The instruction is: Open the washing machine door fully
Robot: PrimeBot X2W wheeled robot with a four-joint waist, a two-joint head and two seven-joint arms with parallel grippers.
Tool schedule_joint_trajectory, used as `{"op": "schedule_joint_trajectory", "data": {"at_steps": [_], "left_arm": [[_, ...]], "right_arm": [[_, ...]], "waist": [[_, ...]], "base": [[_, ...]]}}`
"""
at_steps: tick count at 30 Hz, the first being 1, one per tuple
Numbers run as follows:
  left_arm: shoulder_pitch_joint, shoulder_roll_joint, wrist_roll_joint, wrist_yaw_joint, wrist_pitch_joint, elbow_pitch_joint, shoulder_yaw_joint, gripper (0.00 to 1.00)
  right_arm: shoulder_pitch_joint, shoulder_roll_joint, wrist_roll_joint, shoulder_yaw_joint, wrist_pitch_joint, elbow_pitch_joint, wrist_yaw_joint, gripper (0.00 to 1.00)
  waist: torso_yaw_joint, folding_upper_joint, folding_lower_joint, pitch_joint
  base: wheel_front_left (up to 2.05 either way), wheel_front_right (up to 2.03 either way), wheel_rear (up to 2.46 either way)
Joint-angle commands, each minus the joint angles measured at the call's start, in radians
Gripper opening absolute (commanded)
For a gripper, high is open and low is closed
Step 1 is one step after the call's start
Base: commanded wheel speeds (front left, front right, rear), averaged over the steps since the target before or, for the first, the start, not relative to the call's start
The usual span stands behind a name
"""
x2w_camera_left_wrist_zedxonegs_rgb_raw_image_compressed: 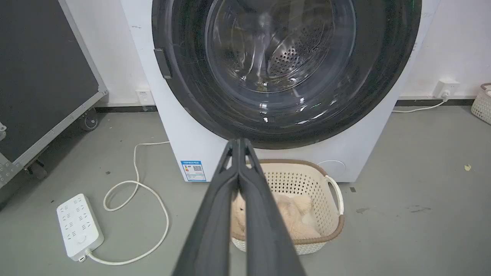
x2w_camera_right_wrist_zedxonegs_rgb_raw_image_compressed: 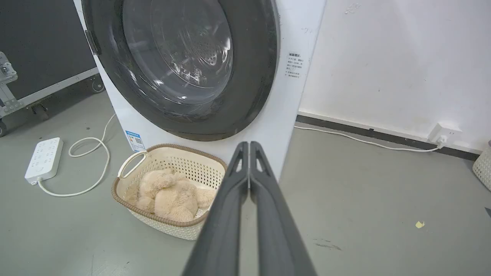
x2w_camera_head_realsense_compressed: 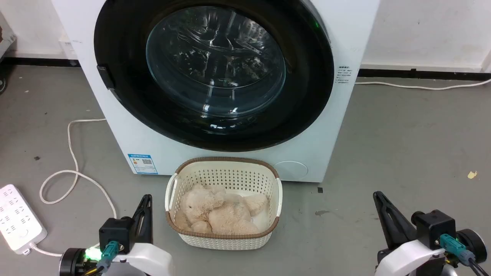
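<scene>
I see the big white washing machine (x2w_camera_head_realsense_compressed: 126, 134) right in front of me on the grey floor (x2w_camera_head_realsense_compressed: 402, 153). The washing machine door (x2w_camera_head_realsense_compressed: 213, 69) is the round black one with the glass bowl in the middle. It lies flat against the front of the machine.

Low on the machine's left is a blue sticker (x2w_camera_head_realsense_compressed: 142, 164) with a square code on it. The words on it are too small for me to read. On the right side of the front is a small label (x2w_camera_head_realsense_compressed: 342, 74) with tiny dark writing, and I cannot read that either.

My left end effector (x2w_camera_left_wrist_zedxonegs_rgb_raw_image_compressed: 238, 143) has its two dark fingers pressed together with nothing between them. My right end effector (x2w_camera_right_wrist_zedxonegs_rgb_raw_image_compressed: 249, 145) is the same, closed up and holding nothing. Both sit low, well apart from the door.

Between them, just in front of the machine, is a cream basket (x2w_camera_head_realsense_compressed: 224, 163) with a soft toy (x2w_camera_head_realsense_compressed: 218, 214) inside. A white power strip (x2w_camera_head_realsense_compressed: 17, 218) lies on the floor at my left.
</scene>
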State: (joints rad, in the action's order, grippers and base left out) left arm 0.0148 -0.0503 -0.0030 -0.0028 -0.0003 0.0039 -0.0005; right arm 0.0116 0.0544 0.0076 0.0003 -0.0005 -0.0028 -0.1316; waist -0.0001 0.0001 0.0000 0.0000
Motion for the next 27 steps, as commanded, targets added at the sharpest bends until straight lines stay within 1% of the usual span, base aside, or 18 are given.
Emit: {"op": "schedule_joint_trajectory", "data": {"at_steps": [1, 27], "left_arm": [[-0.015, 0.000, 0.003, 0.003, 0.000, -0.004, 0.000, 0.00], [-0.015, 0.000, 0.003, 0.003, 0.000, -0.004, 0.000, 0.00]], "right_arm": [[-0.012, -0.004, -0.008, 0.000, 0.000, 0.003, 0.001, 0.00], [-0.012, -0.004, -0.008, 0.000, 0.000, 0.003, 0.001, 0.00]], "waist": [[0.000, -0.0001, 0.0000, 0.000], [0.000, -0.0001, 0.0000, 0.000]], "base": [[0.00, 0.00, 0.00], [0.00, 0.00, 0.00]]}}
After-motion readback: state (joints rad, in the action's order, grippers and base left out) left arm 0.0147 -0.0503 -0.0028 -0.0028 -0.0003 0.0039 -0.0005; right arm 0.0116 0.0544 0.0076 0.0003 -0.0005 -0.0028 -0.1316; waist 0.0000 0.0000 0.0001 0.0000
